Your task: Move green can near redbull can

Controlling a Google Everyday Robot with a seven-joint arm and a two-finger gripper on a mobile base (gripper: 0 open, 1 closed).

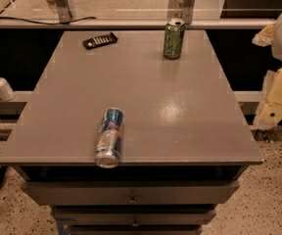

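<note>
The green can (174,38) stands upright at the far right of the grey table top (180,106), its silver top with pull-tab facing up. The redbull can (109,136) lies on its side near the front edge, left of centre, with one silver end pointing toward the front. My gripper (278,94) is a cream and white shape at the right edge of the view, off the table's right side. It is well apart from both cans and holds nothing that I can see.
A flat black object (100,40) lies at the table's far left. A white pump bottle (1,85) stands on a ledge left of the table. Drawers (131,195) sit under the top. A rail and posts run behind the table.
</note>
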